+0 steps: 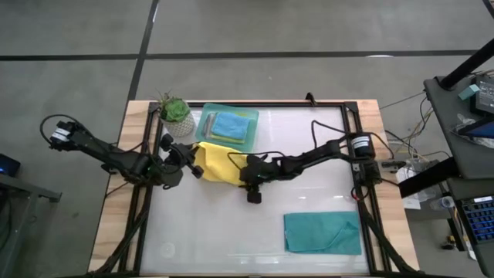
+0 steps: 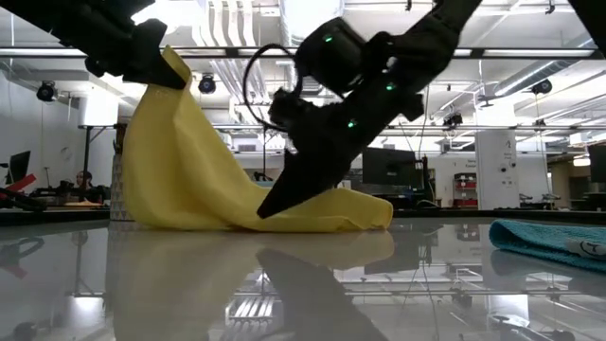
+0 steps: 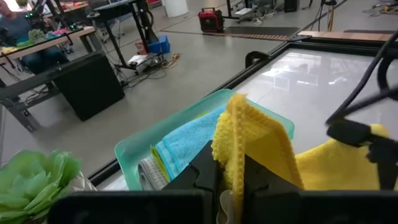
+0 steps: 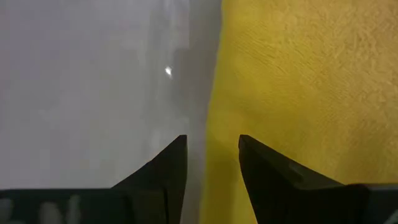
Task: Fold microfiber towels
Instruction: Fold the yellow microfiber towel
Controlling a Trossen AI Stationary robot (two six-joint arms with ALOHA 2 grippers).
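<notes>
A yellow towel (image 1: 216,164) lies left of the table's middle, its left end raised and the rest draped down onto the tabletop (image 2: 312,213). My left gripper (image 3: 231,182) is shut on that raised end (image 2: 166,66). My right gripper (image 4: 211,144) stands open, slanting down at the towel's right part (image 2: 270,204). One finger (image 4: 174,162) is over bare table and the other (image 4: 261,163) is over the cloth. Whether they touch it I cannot tell. A teal towel (image 1: 323,232) lies flat at the near right. My left gripper pinches the yellow towel's raised end (image 3: 229,146) between its two fingers, where the hemmed edge is bunched into a fold of several layers. The held end is lifted clear; the cloth hangs slack below it and its lower part (image 2: 189,204) rests on the table.
A mint-green tray (image 1: 207,123) at the far left holds folded towels, a light-blue one (image 1: 231,125) on top. A potted plant (image 1: 174,110) stands beside it at the far left corner. The near left of the table is bare.
</notes>
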